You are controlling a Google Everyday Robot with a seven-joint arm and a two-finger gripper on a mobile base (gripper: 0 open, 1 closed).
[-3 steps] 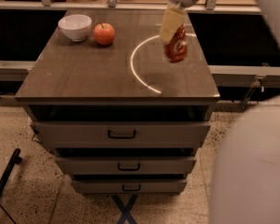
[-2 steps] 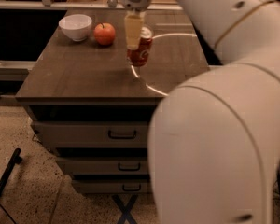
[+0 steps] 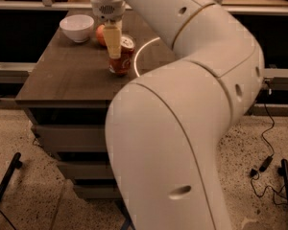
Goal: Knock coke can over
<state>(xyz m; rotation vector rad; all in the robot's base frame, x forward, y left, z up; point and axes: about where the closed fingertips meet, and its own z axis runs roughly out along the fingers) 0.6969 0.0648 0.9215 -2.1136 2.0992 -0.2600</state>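
The coke can (image 3: 122,59), red with a silver top, is held over the dark wooden tabletop (image 3: 72,80), close in front of the red-orange apple (image 3: 101,33). My gripper (image 3: 113,43) hangs down from above and grips the can's upper part, covering part of it. The can looks upright or slightly leaning. My white arm sweeps from the gripper across the right and the foreground.
A white bowl (image 3: 77,27) sits at the back left of the tabletop. The table is a drawer cabinet (image 3: 62,138) with its front edge toward me. My large arm (image 3: 182,128) blocks the table's right half. Cables (image 3: 264,162) lie on the floor at right.
The gripper and the can have moved left together across the tabletop, from the right side to just in front of the apple. My arm now fills much more of the view.
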